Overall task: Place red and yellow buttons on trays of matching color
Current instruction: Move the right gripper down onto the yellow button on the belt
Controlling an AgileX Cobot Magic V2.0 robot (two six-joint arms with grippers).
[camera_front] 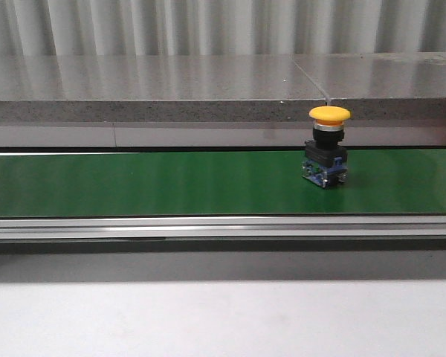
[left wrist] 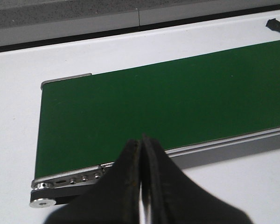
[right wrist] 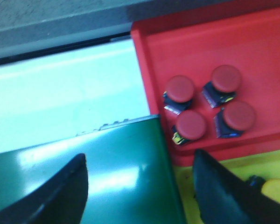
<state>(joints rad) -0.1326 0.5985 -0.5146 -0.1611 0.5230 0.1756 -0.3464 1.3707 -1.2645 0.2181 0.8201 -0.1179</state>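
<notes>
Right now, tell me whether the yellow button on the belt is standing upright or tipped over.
Upright. In the front view the yellow button stands on the green belt with its blue base down and its yellow cap level on top.

Yellow button [camera_front: 327, 146] upright on the green belt [camera_front: 149, 182]; four red buttons [right wrist: 207, 106] clustered in the red tray [right wrist: 252, 42], beside the yellow tray [right wrist: 224, 165].
</notes>
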